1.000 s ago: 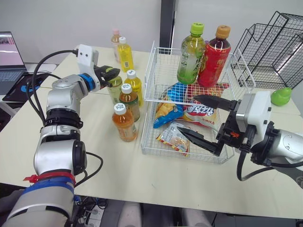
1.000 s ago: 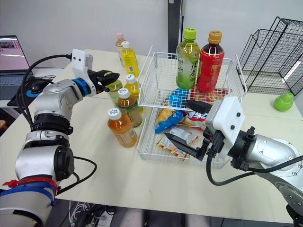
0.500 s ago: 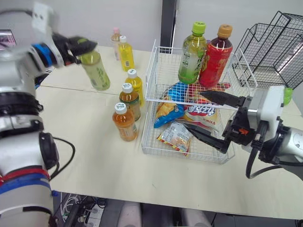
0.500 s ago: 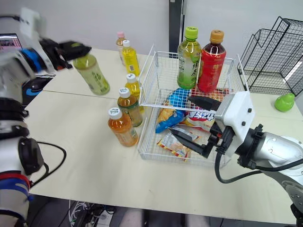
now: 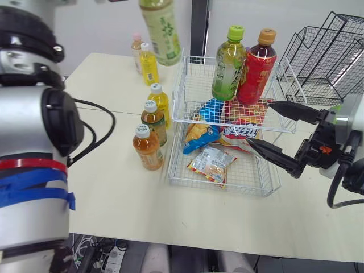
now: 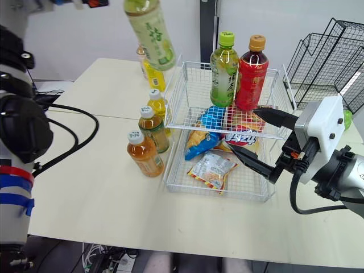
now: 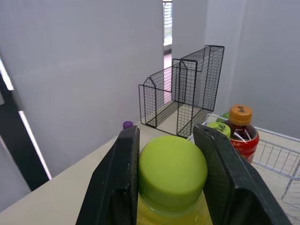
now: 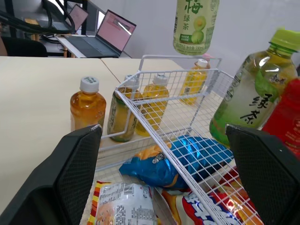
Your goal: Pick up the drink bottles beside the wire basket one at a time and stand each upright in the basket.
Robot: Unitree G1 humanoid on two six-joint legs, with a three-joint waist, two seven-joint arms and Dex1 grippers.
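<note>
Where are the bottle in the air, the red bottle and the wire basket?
green tea bottle [image 5: 161, 29]: left eye view, on its label.
red bottle [image 5: 257, 67]: left eye view, on its body.
wire basket [image 5: 222, 188]: left eye view, on its front rim.

Nine plastic drink bottles in all: a lime-capped green tea bottle [image 5: 229, 62] and an orange-capped red drink bottle [image 5: 257, 65] stand on the upper tier of the one white wire basket [image 5: 181, 85]. One pale green tea bottle [image 5: 161, 28] is up in the air, and six stand on the cream table [image 5: 114, 193]: an amber tea bottle [image 5: 147, 149], a darker brown tea bottle [image 5: 153, 120], a near yellow bottle [image 5: 161, 101], a far yellow bottle [image 5: 149, 62], a pink-capped bottle [image 5: 136, 46] and a purple-capped bottle behind the basket. The lower tier holds at least three snack packets: a blue packet [image 5: 211, 109], a red-and-white packet [image 5: 239, 132] and a clear packet [image 5: 211, 162]. Further off are one black wire file rack [image 5: 324, 57], one green pear-shaped object [image 6: 346, 118] and two open laptops, a nearer laptop [image 8: 112, 33] and a farther laptop [image 8: 78, 13].
</note>
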